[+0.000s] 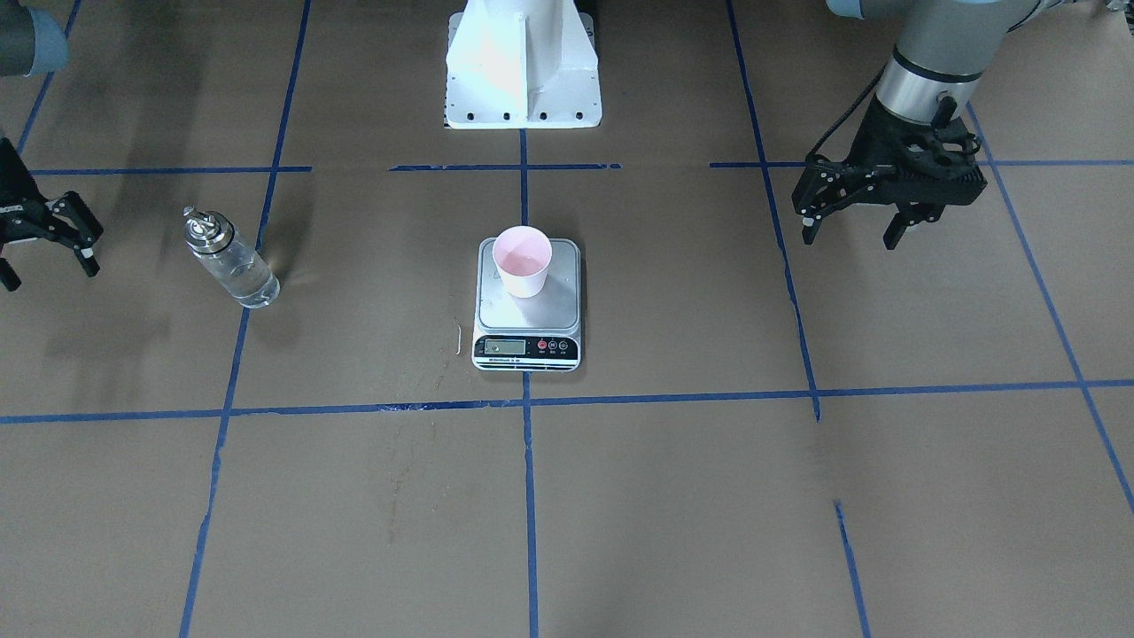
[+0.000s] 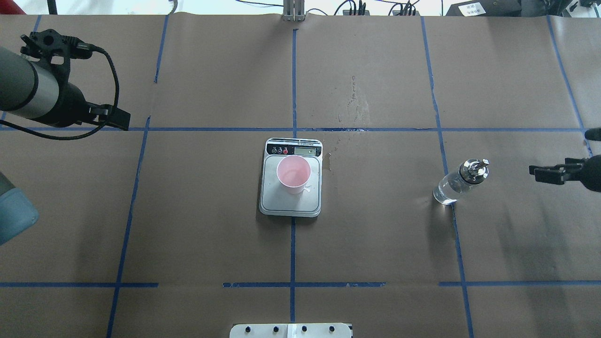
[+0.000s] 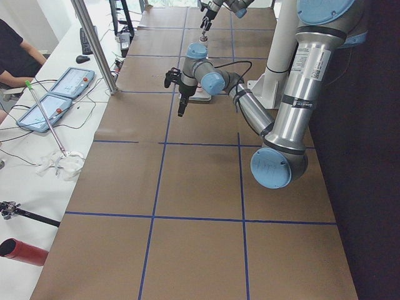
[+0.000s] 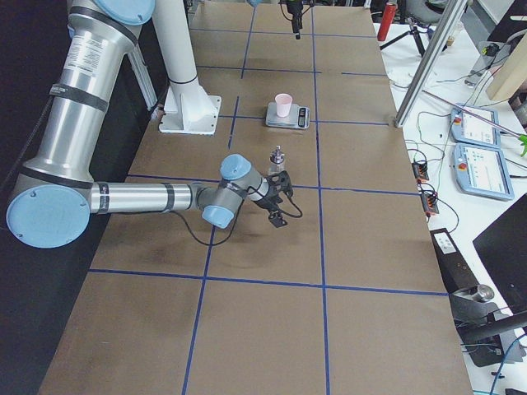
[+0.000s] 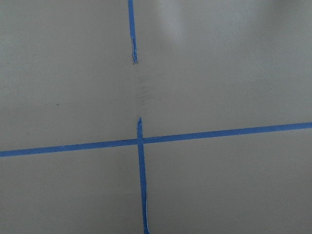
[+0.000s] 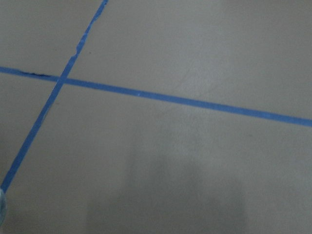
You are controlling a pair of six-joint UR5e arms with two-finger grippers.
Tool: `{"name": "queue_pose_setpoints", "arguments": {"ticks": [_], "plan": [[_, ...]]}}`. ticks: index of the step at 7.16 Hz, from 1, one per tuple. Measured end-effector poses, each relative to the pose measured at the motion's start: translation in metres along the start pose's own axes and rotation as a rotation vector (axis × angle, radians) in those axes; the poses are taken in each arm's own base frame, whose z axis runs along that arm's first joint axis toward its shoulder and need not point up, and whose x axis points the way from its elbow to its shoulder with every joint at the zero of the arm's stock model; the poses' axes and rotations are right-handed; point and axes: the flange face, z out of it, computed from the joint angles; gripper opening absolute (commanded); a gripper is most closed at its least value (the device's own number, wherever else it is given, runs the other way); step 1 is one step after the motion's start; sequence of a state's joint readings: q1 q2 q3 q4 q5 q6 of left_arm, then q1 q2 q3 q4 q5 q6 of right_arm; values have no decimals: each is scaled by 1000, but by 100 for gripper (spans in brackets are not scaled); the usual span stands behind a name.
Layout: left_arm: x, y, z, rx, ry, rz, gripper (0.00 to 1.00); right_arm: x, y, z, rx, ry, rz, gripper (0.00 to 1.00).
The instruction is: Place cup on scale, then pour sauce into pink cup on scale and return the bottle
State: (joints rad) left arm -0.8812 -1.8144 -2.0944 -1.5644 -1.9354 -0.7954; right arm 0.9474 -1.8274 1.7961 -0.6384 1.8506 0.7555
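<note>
Now I see the cup (image 1: 523, 263) upright on the scale (image 1: 558, 306), mid tabletop (image 1: 709, 496). The bottle (image 1: 232, 261) stands well apart, near the right tool (image 1: 46, 270). It and the left tool (image 1: 849, 237) both hang open, holding nothing.

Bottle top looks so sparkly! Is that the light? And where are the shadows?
Front-facing view: yes, light glints off the silver cap of the bottle, faint shadows lie on the table beside it, and the white robot base is washed out by glare. Overhead view: the cap glints there too. Right wrist view: a dim shadow darkens the lower part.
</note>
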Motion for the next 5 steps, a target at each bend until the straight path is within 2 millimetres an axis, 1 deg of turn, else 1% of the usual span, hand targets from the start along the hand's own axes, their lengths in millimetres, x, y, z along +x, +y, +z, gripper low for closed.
{"name": "queue_pose_setpoints", "arguments": {"ticks": [1,2,3,4,5], "plan": [[-14,-6,1,4,-15,44,100,17,-53,-9,-75,16,-21,100],[-37,-18,1,3,-29,78,100,38,-92,-23,-147,32,-49,100],[-69,-34,-2,-10,-17,113,100,62,-110,-35,-211,42,-78,100],[-119,-52,-8,-31,14,146,100,86,-112,-44,-286,29,-93,100],[-180,-63,-10,-63,45,173,100,105,-105,-48,-365,-12,-90,100]]}}
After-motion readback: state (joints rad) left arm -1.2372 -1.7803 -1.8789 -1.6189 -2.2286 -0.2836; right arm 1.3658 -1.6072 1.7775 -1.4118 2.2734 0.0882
